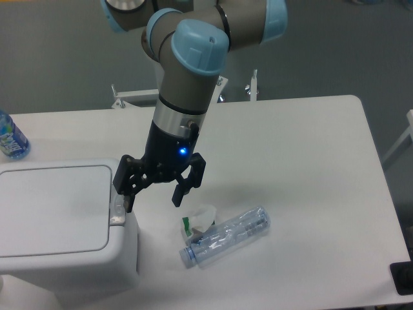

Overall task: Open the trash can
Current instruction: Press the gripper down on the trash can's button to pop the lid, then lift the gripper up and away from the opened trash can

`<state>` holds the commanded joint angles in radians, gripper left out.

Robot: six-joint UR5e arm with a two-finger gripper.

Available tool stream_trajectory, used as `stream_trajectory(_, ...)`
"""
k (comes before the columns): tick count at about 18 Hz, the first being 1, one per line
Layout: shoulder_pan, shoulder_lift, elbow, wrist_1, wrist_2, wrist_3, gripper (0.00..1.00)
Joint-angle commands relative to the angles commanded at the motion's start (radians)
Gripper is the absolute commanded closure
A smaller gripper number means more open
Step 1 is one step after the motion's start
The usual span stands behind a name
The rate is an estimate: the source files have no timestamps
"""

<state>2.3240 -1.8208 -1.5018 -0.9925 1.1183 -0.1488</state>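
The trash can (pixel 55 223) sits at the lower left of the white desk (pixel 303 168), a large white bin with rounded corners whose flat lid lies closed and level on top. On its right rim there is a small grey push-button (pixel 117 210). The arm reaches down from the top of the view, its grey body and pale blue joint caps leaning toward the bin, with a blue light glowing on the black wrist section. The end effector (pixel 152 199) hangs with its two black fingers spread wide and holds nothing; its left-hand finger in the picture points down at the bin's right edge, with the tip right at the grey button, though the view does not settle whether it is touching or just above it. The other finger hangs over bare desk surface beside the bin. Just to the right of the bin and below the spread fingers lies a small piece of crumpled white wrapper with a green patch (pixel 197 219), and touching it is a clear plastic bottle (pixel 226 236) lying on its side, its cap end toward the front edge of the desk. At the far left edge, behind the bin, stands another bottle with a blue label (pixel 11 137), only partly in view.
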Motion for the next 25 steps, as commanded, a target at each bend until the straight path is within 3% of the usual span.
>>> stream_trajectory(13, -0.002, -0.002, 0.005, 0.002, 0.003, 0.002, 0.00)
stream_trajectory(18, 0.021, 0.002, 0.095, 0.002, 0.011, 0.015, 0.00)
stream_trajectory(22, 0.090, 0.020, 0.132, 0.006, 0.041, 0.147, 0.00)
stream_trajectory(25, 0.135, 0.049, 0.121, -0.008, 0.193, 0.251, 0.00)
